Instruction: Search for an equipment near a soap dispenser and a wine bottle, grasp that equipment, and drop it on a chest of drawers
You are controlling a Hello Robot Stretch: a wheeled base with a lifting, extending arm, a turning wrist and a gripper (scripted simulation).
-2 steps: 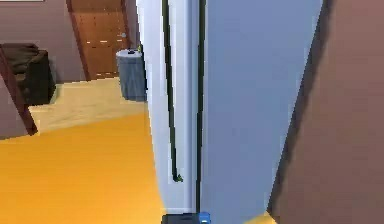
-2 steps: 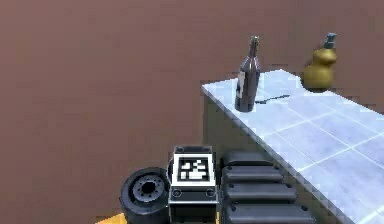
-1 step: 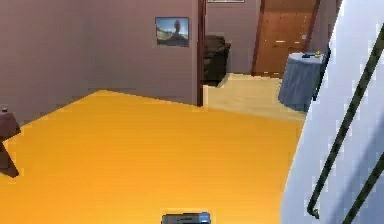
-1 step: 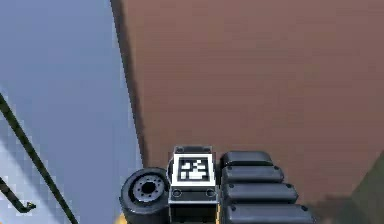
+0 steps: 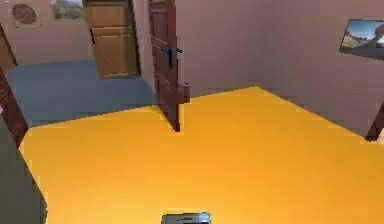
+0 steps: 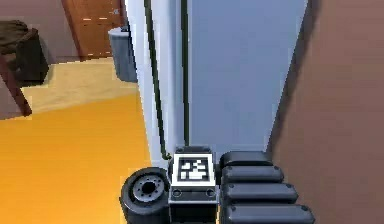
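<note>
Orange floor [image 5: 240,150] lies open (dark door [image 5: 165,60] ajar), gripper [image 6: 146,196] near blue panel [image 6: 235,80].

Bright, even, diffuse light; orange floor [image 5: 250,150] uniformly lit, room past the door [image 5: 164,60] dimmer; uprights lean near edges.

Ahead I saw an orange floor [image 5: 230,150] running to a dark open door [image 5: 166,60], with a blue-grey floor [image 5: 80,90] and a lighter wooden door [image 5: 112,40] beyond.

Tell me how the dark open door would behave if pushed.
The door looks like a stiff slab, so it would likely swing rather than bend. Standing ajar with bare floor around, it probably moves freely.
</note>
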